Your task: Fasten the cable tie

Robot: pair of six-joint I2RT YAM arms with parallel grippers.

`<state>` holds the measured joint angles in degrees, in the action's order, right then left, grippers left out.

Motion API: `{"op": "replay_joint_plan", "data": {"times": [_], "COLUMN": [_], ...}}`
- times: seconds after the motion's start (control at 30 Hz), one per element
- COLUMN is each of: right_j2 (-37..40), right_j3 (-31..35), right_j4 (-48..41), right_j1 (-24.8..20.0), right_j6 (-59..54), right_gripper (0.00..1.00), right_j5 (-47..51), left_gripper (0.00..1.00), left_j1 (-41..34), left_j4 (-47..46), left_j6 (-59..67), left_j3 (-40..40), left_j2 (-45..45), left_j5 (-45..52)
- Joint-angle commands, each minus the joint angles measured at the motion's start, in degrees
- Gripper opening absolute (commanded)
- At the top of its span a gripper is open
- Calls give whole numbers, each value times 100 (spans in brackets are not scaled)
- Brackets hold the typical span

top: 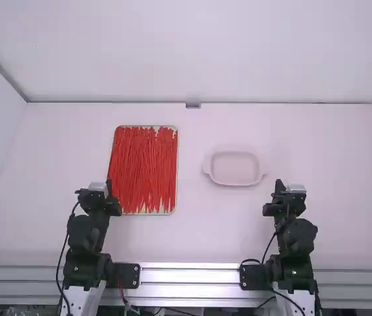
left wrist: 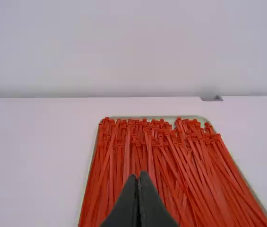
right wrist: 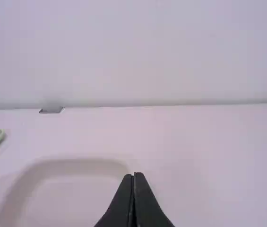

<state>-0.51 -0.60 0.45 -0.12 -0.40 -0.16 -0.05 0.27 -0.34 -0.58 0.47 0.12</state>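
Note:
A pile of many red cable ties lies on a pale rectangular tray left of the table's middle. My left gripper is near the tray's front left corner, shut and holding nothing. My right gripper is also shut and empty, just in front of and to the right of a white dish. Both arms are folded back close to their bases.
The white two-handled dish sits right of the tray and holds nothing. A small grey bracket marks the far table edge. White walls enclose the table at the left and back. An aluminium rail runs along the front.

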Motion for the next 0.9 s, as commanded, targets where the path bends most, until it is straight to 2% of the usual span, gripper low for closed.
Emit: {"op": "replay_joint_plan", "data": {"times": [0.0, 0.43, 0.87], "right_j2": [-1, -405, -1878], "right_j3": [-1, -365, -1638], "right_j4": [-4, -144, -809], "right_j1": [0, 33, 331], "right_j6": [26, 43, 75], "right_gripper": [0, 8, 27], "right_j5": [22, -12, 132], "left_gripper": [0, 8, 27], "left_j1": [-2, -18, -63], "left_j4": [0, -271, -1233], "left_j6": [0, -35, -122], "left_j3": [-1, -409, -1760], "left_j2": [1, 393, 1983], "left_j5": [0, 31, 215]}}
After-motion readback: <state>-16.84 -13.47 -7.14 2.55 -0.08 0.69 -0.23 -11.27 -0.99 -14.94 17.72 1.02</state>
